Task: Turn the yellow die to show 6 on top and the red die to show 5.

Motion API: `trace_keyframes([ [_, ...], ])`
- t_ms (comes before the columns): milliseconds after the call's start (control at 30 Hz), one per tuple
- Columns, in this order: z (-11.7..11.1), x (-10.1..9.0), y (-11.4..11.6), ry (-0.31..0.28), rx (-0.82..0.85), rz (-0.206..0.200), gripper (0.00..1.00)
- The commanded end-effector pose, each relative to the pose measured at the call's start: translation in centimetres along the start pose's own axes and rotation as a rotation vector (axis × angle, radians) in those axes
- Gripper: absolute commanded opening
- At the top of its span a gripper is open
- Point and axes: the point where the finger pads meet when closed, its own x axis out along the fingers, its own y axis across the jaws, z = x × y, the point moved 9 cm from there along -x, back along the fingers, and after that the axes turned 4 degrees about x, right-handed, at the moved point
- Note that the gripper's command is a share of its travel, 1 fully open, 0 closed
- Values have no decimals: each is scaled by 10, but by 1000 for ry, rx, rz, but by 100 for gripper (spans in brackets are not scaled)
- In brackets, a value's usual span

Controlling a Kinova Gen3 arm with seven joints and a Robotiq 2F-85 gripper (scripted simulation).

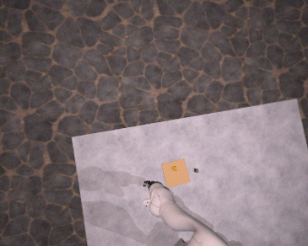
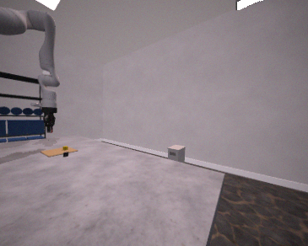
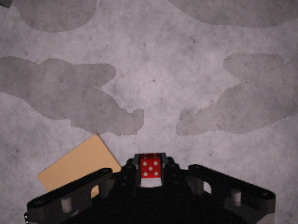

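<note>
My gripper [image 1: 146,184] [image 2: 50,130] [image 3: 150,161] is shut on the red die [image 3: 150,166] and holds it above the table, to the left of the mat in the top view. A face with five pips shows toward the wrist camera, and a narrow strip of another face shows at its far edge. The yellow die [image 1: 175,168] [image 2: 65,148] sits on the orange mat [image 1: 178,179] [image 2: 51,152] [image 3: 82,161]; its pips are too small to read. The black die [image 1: 196,170] [image 2: 66,154] lies on the table beside the mat, not on it. Its top is unreadable.
The pale table [image 1: 251,143] [image 2: 137,198] [image 3: 155,95] carries the mat. A small grey box [image 2: 175,153] stands by the wall in the exterior view. The arm [image 1: 177,216] [image 2: 49,46] reaches in from the lower right in the top view.
</note>
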Motion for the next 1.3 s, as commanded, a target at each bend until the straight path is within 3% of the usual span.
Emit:
trace_keyframes([
  [0, 0, -1, 1, 0, -1, 3, 15],
  [133, 9, -1, -9, -8, -46, 3, 15],
  [300, 38, -1, -50, -27, -237, -1, 15],
  [367, 38, -1, -50, -27, -237, -1, 15],
  [533, 57, -4, -100, -17, -463, -3, 15],
  [633, 60, -5, -119, -5, -544, 0, 15],
  [1267, 61, -5, -125, 0, -569, 2, 15],
])
